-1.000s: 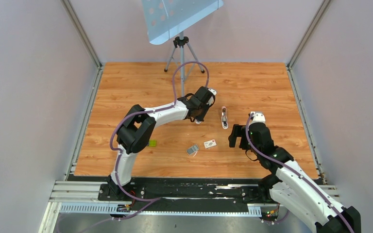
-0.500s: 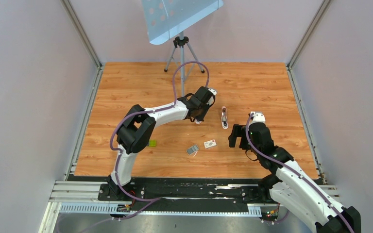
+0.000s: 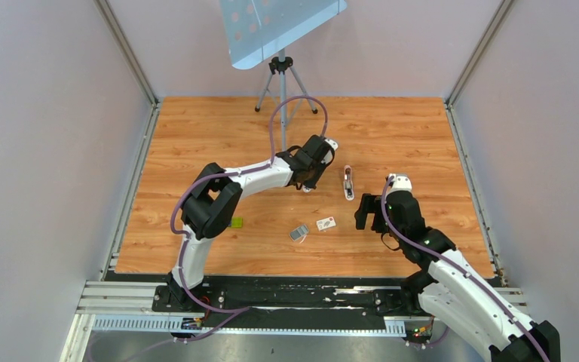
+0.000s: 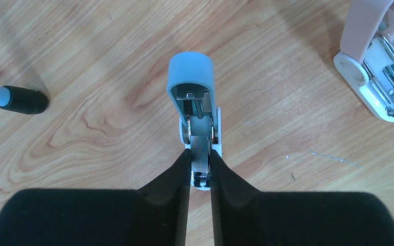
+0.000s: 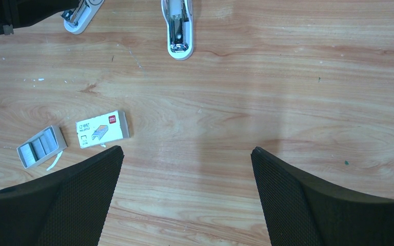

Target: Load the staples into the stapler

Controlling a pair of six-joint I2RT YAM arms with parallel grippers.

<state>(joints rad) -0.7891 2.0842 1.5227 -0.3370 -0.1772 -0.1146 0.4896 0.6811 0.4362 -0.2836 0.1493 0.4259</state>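
The pale pink mini stapler (image 3: 348, 183) lies open on the wooden table; it also shows in the left wrist view (image 4: 374, 51) and the right wrist view (image 5: 178, 25). My left gripper (image 3: 307, 185) (image 4: 200, 154) is shut on a grey strip of staples (image 4: 200, 146). It holds the strip over the channel of a second, blue-grey mini stapler (image 4: 191, 84), left of the pink one. My right gripper (image 3: 363, 213) (image 5: 187, 154) is open and empty above bare wood, near and to the right of the pink stapler.
A small grey tray of staple strips (image 3: 298, 232) (image 5: 41, 147) and a small white labelled staple box lie near the middle front. A green block (image 3: 236, 222) sits by the left arm. A tripod (image 3: 280, 79) stands at the back; one foot (image 4: 23, 100) is near the left gripper.
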